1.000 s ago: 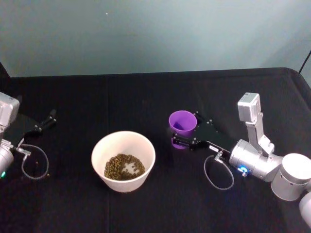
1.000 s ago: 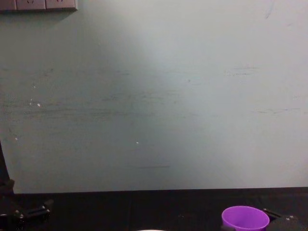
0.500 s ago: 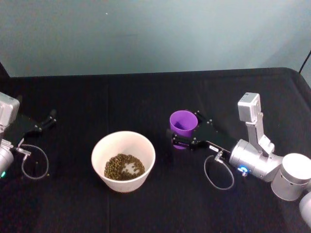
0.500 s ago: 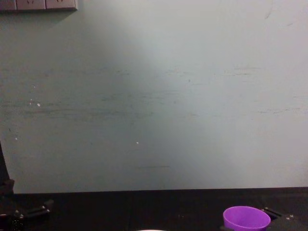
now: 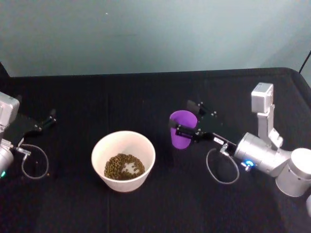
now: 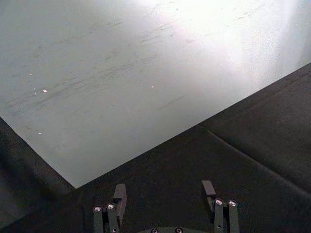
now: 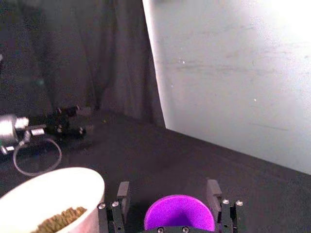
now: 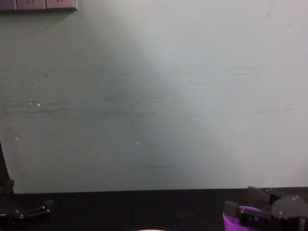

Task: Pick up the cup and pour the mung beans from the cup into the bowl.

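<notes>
Between right end effector (image 5: 188, 122) fingers, upright cup (image 5: 181, 130).

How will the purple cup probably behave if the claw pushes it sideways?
The cup is tall with a narrower base, so it probably tips rather than slides. Its smooth plastic may slip between the open fingers of the right claw. It looks light, with the beans apparently already in the bowl.

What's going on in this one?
The right gripper is at the purple cup on the black table, fingers open either side of it. The cup stands upright, just right of the white bowl, which already holds mung beans. The pour looks done. The left gripper sits open and idle at the table's left edge.
</notes>
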Motion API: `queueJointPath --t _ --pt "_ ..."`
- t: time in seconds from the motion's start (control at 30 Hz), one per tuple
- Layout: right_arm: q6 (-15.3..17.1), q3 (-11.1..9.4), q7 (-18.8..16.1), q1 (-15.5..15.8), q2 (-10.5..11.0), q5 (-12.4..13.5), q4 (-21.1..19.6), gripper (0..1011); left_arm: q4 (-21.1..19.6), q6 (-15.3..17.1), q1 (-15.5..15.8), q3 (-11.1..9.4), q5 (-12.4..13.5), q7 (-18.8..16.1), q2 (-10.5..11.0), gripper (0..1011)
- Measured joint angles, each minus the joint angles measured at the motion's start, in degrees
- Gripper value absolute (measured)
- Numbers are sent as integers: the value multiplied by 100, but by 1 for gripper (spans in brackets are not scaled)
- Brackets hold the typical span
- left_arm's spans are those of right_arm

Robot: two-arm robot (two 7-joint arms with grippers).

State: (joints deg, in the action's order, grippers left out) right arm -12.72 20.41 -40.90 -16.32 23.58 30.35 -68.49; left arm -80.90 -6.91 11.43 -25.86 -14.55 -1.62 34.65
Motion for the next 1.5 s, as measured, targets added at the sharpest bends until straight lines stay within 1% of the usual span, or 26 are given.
queueJointPath --t 0.07,0.1,0.17,0.2,0.3,0.33,0.4,0.43,0.5,0.53,0.6,0.7,0.73,0.8,0.83,0.9,0.93,1.03,1.07,1.17,1.27,1.33,1.37,1.4,1.43,1.5 --pt "88 -31 26 45 40 65 -142 1003 0 0 0 0 0 0 0 1012" --pt "167 -66 117 98 79 113 -289 1003 0 0 0 0 0 0 0 1012" --pt "249 -113 239 156 114 152 -434 1003 0 0 0 0 0 0 0 1011" --pt "347 -171 375 213 141 206 -577 1003 0 0 0 0 0 0 0 1011" --pt "560 -280 634 324 176 307 -844 1003 0 0 0 0 0 0 0 1011" --pt "738 -351 830 390 193 382 -1014 1003 0 0 0 0 0 0 0 1011" --pt "888 -418 1021 461 212 431 -1200 1003 0 0 0 0 0 0 0 1011" --pt "1014 -471 1223 538 230 445 -1386 1003 0 0 0 0 0 0 0 1011" --pt "1099 -519 1406 605 241 447 -1546 1003 0 0 0 0 0 0 0 1011" --pt "1161 -569 1625 688 243 431 -1709 1003 0 0 0 0 0 0 0 1011" --pt "1187 -626 1838 776 236 380 -1867 1003 0 0 0 0 0 0 0 1012" --pt "1184 -750 2253 954 166 238 -2126 1003 0 0 0 0 0 0 0 1011" --pt "1176 -817 2434 1038 126 146 -2242 1003 0 0 0 0 0 0 0 1012" --pt "1171 -867 2583 1100 93 64 -2322 1003 0 0 0 0 0 0 0 1011" --pt "1157 -915 2736 1170 58 -40 -2401 1003 0 0 0 0 0 0 0 1011" --pt "1148 -954 2871 1229 34 -153 -2468 1003 0 0 0 0 0 0 0 1011" --pt "1144 -989 3004 1274 6 -263 -2512 1003 0 0 0 0 0 0 0 1011" --pt "1122 -1027 3201 1321 -45 -445 -2521 1003 0 0 0 0 0 0 0 1011" --pt "1093 -1042 3314 1333 -87 -564 -2486 1003 0 0 0 0 0 0 0 1011" --pt "1033 -1053 3445 1338 -159 -714 -2386 1003 0 0 0 0 0 0 0 1011" --pt "816 -1048 3627 1310 -285 -1016 -2125 1003 0 0 0 0 0 0 0 1011" --pt "722 -1039 3677 1288 -332 -1132 -2027 1003 0 0 0 0 0 0 0 1011" --pt "632 -1036 3719 1271 -368 -1231 -1934 1003 0 0 0 0 0 0 0 1011" --pt "632 -1036 3719 1271 -368 -1231 -1934 1003 0 0 0 0 0 0 0 1011" --pt "508 -1035 3763 1256 -421 -1359 -1824 1003 0 0 0 0 0 0 0 1011" --pt "442 -1040 3773 1250 -449 -1420 -1769 1003 0 0 0 0 0 0 0 1011"
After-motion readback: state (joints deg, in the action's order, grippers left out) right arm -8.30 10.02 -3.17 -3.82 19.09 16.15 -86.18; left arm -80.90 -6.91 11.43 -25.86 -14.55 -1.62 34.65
